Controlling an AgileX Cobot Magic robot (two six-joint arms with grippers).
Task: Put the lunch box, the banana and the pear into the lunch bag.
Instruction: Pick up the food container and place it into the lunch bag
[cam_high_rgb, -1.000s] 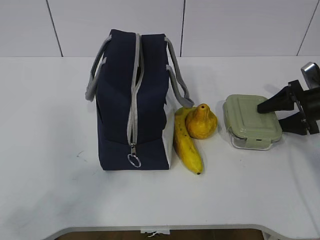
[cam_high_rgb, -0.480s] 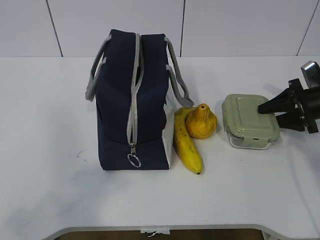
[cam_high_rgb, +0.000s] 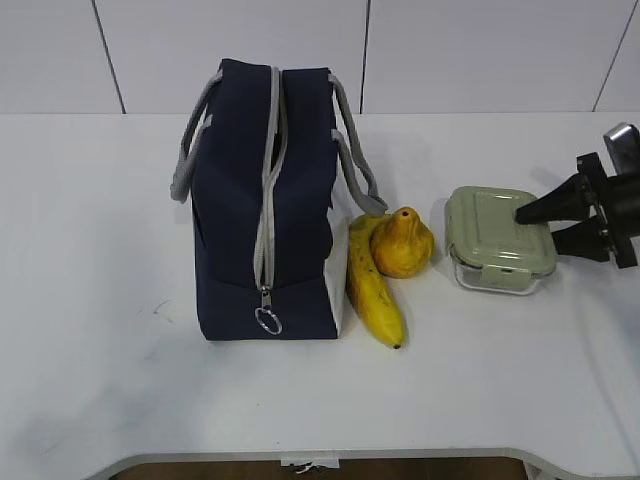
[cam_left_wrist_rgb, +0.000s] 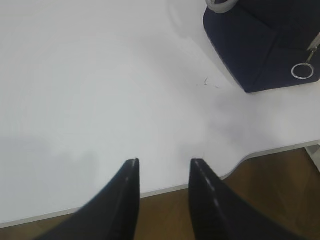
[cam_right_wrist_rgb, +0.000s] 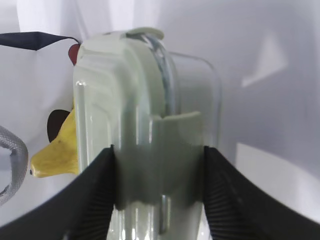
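The navy lunch bag (cam_high_rgb: 265, 200) stands left of centre, its grey zipper ring pull (cam_high_rgb: 267, 320) low on the near end. The banana (cam_high_rgb: 375, 290) lies against the bag's right side, with the pear (cam_high_rgb: 403, 243) beside it. The lunch box (cam_high_rgb: 495, 235), with its sage-green lid, sits to their right. My right gripper (cam_high_rgb: 525, 225) is shut on the box's right end. In the right wrist view its fingers (cam_right_wrist_rgb: 159, 150) press both sides of the box (cam_right_wrist_rgb: 125, 90). My left gripper (cam_left_wrist_rgb: 162, 162) is open and empty over the table's front edge.
The bag's corner (cam_left_wrist_rgb: 265, 45) and its ring pull (cam_left_wrist_rgb: 302, 71) show at the top right of the left wrist view. The pear (cam_right_wrist_rgb: 57, 150) and a grey bag handle (cam_right_wrist_rgb: 10, 160) show beyond the box in the right wrist view. A white wall stands behind the table.
My right gripper's fingers have closed onto the lunch box's right end. The box has shifted slightly left and away from the front. The bag, banana and pear have not moved.
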